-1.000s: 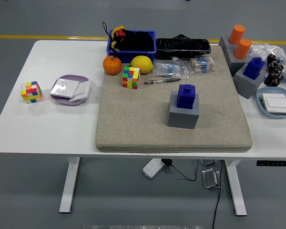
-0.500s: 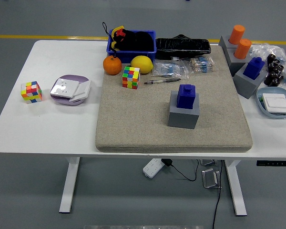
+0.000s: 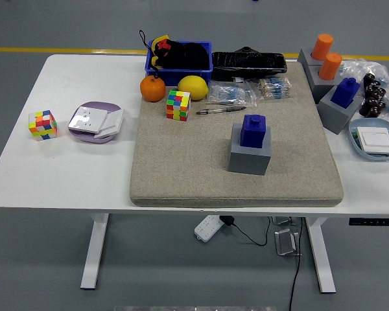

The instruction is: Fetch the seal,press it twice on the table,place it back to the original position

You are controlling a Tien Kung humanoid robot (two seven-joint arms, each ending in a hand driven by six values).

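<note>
I see no hand yet, so I cannot tell their state; the blue seal (image 3: 254,130) stands upright on its gray block (image 3: 249,157), right of middle; my right arm looks nearer.

Blue seal (image 3: 254,130) on grey base (image 3: 249,157) — beige mat (image 3: 181,168), white table (image 3: 65,168), orange fruit (image 3: 152,89), yellow lemon (image 3: 193,87).

text: none legible | labels/brands/numbers: none readable on the blue seal (image 3: 254,130), its grey block (image 3: 249,155), the cubes, packets or plates | signs: none | worktop (image 3: 65,175): bare white, no print
</note>
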